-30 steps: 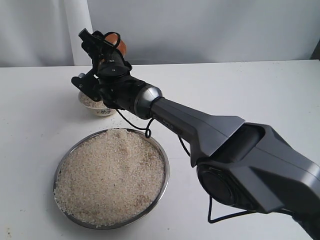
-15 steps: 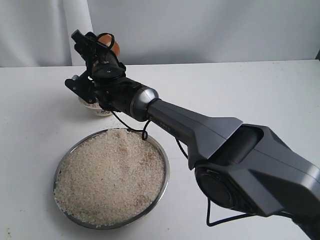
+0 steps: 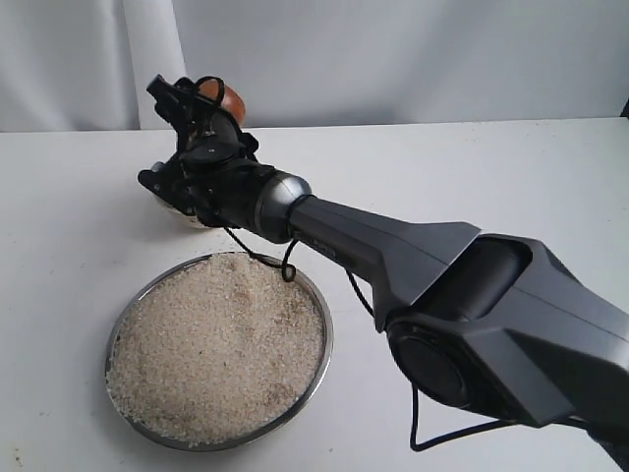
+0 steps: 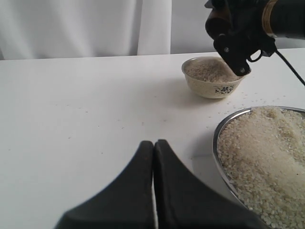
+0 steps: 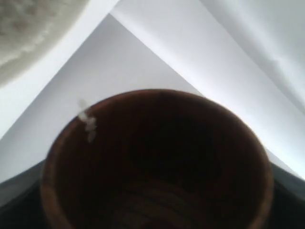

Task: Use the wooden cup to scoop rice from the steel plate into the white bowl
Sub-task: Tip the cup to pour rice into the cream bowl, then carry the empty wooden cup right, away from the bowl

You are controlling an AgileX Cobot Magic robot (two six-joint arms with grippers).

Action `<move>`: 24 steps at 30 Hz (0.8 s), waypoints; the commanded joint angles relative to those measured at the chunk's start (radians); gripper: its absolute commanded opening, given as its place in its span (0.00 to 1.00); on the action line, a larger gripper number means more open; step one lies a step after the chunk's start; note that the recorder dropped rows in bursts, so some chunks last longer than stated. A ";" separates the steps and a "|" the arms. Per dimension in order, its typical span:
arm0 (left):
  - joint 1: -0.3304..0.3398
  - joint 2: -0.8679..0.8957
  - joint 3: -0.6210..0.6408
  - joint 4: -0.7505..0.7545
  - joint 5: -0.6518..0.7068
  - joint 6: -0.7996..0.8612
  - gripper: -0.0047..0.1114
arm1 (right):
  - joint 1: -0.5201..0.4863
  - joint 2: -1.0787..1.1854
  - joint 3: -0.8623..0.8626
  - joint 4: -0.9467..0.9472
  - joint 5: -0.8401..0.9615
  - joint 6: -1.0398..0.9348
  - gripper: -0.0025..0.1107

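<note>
The right arm stretches from the near right across to the far left, wrist rolled over, with the right gripper clamped around the wooden cup, while the left gripper has its two fingers pressed together.

White tabletop — flat, matte, uniform. Resting directly on it: the steel plate, nearer the exterior camera, and the white bowl behind it — near, not touching. Stray rice grains lie scattered beside the bowl.
</note>
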 commanded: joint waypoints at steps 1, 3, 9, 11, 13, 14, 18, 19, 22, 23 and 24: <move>-0.006 -0.003 0.002 0.001 -0.014 -0.002 0.04 | 0.003 -0.057 -0.001 0.012 0.005 0.047 0.02; -0.006 -0.003 0.002 0.001 -0.014 -0.002 0.04 | 0.003 -0.067 -0.001 0.063 0.005 0.071 0.02; -0.006 -0.003 0.002 0.001 -0.014 -0.002 0.04 | 0.004 -0.113 -0.001 0.248 0.001 0.316 0.02; -0.006 -0.003 0.002 0.001 -0.014 -0.002 0.04 | 0.004 -0.143 -0.001 0.358 0.019 0.427 0.02; -0.006 -0.003 0.002 0.001 -0.014 -0.002 0.04 | 0.004 -0.175 -0.001 0.495 0.051 0.445 0.02; -0.006 -0.003 0.002 0.001 -0.014 -0.002 0.04 | 0.004 -0.194 -0.001 0.567 0.070 0.440 0.02; -0.006 -0.003 0.002 0.001 -0.014 -0.002 0.04 | 0.002 -0.267 -0.001 0.739 0.145 0.431 0.02; -0.006 -0.003 0.002 0.001 -0.014 -0.002 0.04 | 0.002 -0.282 -0.001 0.767 0.158 0.426 0.02; -0.006 -0.003 0.002 0.001 -0.014 -0.002 0.04 | 0.002 -0.375 -0.001 1.022 0.242 0.304 0.02; -0.006 -0.003 0.002 0.001 -0.014 -0.002 0.04 | 0.002 -0.393 -0.001 1.077 0.262 0.274 0.02; -0.006 -0.003 0.002 0.001 -0.014 -0.002 0.04 | 0.002 -0.426 -0.001 1.165 0.304 0.221 0.02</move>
